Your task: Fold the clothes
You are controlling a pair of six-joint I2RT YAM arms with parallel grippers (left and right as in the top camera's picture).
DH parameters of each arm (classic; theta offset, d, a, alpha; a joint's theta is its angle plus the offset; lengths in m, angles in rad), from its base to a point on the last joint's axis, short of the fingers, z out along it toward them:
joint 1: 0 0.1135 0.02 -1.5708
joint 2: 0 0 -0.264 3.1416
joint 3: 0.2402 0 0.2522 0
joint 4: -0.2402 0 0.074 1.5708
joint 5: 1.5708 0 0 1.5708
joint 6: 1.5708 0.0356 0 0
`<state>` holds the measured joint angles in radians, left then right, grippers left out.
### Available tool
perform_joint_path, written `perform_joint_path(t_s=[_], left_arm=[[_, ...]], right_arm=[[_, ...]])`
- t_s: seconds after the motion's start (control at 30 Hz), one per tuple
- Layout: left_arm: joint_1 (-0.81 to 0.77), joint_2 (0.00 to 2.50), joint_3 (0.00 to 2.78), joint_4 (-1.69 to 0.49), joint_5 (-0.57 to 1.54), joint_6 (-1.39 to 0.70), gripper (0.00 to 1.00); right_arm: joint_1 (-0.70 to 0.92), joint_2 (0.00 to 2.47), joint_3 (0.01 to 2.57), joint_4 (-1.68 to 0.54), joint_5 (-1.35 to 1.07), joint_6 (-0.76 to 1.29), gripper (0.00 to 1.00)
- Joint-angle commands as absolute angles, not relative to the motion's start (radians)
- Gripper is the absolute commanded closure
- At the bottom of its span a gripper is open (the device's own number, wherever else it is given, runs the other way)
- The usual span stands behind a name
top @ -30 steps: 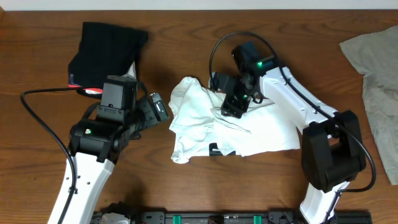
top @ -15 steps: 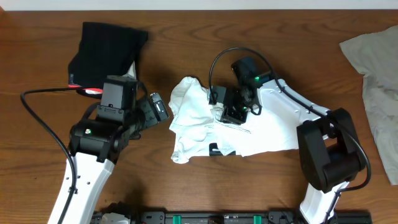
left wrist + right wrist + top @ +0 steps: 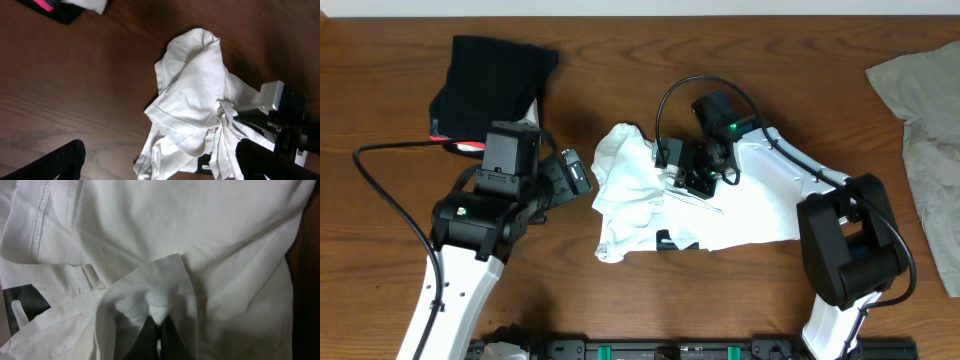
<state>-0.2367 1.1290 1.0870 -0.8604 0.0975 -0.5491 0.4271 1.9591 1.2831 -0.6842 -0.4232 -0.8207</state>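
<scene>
Since the earlier frame, the right claw (image 3: pixel 159 325) has been lowered and pinched shut on a raised fold of the white T-shirt (image 3: pixel 632 195), which lies crumpled at the middle of the table (image 3: pixel 620 90). The left claw (image 3: pixel 575 172) is held wide open and empty, just left of the shirt.

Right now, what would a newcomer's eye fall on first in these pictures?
The crumpled white T-shirt at the centre of the table, with the right gripper shut on a pinched-up fold of it. Then the black garment at the far left and the grey-beige garment at the right edge.
</scene>
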Motion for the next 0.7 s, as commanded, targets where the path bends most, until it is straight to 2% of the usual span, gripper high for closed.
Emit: perform_joint_path(t_s=[0.0,0.67], left_arm=[[-0.235,1.132,1.083,-0.862,0.085,-0.543,0.02],[-0.235,1.132,1.083,-0.862,0.085,-0.543,0.02]], right_arm=[[0.431,1.966,1.319,-0.693,-0.453,-0.828,0.99],[0.428,1.917,1.374,-0.661,-0.389,-0.827,0.99]])
